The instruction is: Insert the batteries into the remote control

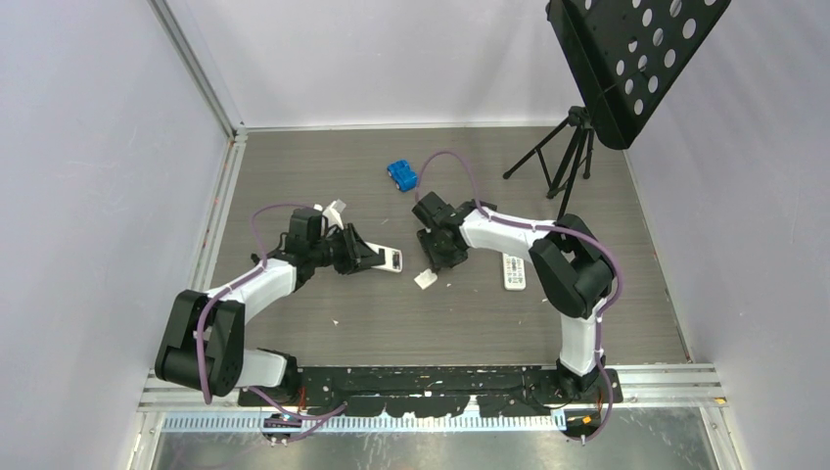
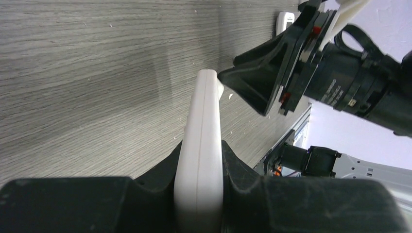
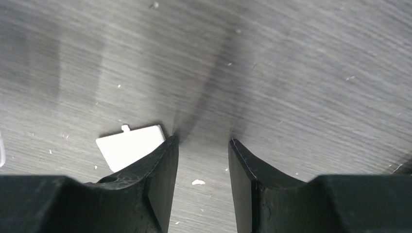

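My left gripper [image 1: 375, 258] is shut on the remote control [image 1: 392, 260], a slim white slab with a small dark rectangle on its face. The left wrist view shows the remote control [image 2: 203, 116] edge-on, sticking out forward between the two black fingers of the left gripper [image 2: 201, 145], just above the table. My right gripper [image 1: 440, 251] points down close to the remote's right end. In its own wrist view the right gripper [image 3: 202, 141] stands open, with only bare table between its fingers. No batteries show in any view.
A small white cover piece [image 1: 425, 278] lies on the table beside the right gripper's finger, also seen as a tabbed plate [image 3: 131, 145]. A second white slab with buttons [image 1: 514, 271] lies to the right. A blue block [image 1: 402, 175] and a tripod [image 1: 568, 157] stand further back.
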Robot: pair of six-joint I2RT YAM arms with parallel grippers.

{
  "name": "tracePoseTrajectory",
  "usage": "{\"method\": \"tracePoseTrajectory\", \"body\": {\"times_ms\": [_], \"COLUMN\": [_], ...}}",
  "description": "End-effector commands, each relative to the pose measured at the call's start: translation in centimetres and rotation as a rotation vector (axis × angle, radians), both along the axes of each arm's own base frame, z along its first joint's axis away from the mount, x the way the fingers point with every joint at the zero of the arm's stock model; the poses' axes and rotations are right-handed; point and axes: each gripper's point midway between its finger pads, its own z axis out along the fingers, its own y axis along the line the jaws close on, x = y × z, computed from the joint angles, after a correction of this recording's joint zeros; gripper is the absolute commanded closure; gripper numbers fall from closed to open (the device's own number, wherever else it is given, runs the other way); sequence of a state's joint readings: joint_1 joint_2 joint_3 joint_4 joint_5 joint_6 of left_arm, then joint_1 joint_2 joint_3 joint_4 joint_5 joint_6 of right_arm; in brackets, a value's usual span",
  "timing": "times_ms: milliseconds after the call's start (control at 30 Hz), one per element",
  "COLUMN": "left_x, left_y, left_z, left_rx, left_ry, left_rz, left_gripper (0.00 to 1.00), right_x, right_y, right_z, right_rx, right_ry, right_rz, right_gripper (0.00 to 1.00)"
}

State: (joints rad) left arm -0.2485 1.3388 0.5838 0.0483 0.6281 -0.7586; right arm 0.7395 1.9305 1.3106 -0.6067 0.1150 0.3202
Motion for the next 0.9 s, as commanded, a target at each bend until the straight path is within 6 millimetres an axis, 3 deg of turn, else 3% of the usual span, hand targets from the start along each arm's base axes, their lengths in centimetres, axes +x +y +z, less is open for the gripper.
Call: {"method": "tracePoseTrajectory", "body": {"times_ms": [0,133,200,267,467,867], "left_x": [0.9,1.0,1.0,1.1,1.2,0.8], "left_y": [-0.4,0.5,1.3,2.3,4.1,4.2], "left_z": [1.8,1.6,1.2,1.0,1.2,1.8], "left_rx": [-0.024,0.032,0.083,0.139,0.237,0.243], "left_ry": [-0.070,-0.073,-0.064,-0.063,-0.081,-0.091], "left_rz": [-0.022,0.013,0.046,0.083,0.146,0.129], "left_gripper": [1.00,1.00,1.00,1.00,1.00,1.00], "right_x": [0.3,1.3,0.9,-0.1,-2.9,-3.5], "right_y": [0.9,-0.5,0.2,1.5,4.9,5.8], "right_z": [2.2,4.3,5.9,6.2,4.5,1.9], "right_rx": [0.013,-0.055,-0.024,0.016,0.033,-0.004], "right_ry": [-0.086,-0.199,-0.240,-0.229,-0.167,-0.117], "right_rz": [0.029,-0.057,-0.034,0.018,0.159,0.242], "right_gripper": [0.52,0.41,0.31,0.25,0.16,0.17]}}
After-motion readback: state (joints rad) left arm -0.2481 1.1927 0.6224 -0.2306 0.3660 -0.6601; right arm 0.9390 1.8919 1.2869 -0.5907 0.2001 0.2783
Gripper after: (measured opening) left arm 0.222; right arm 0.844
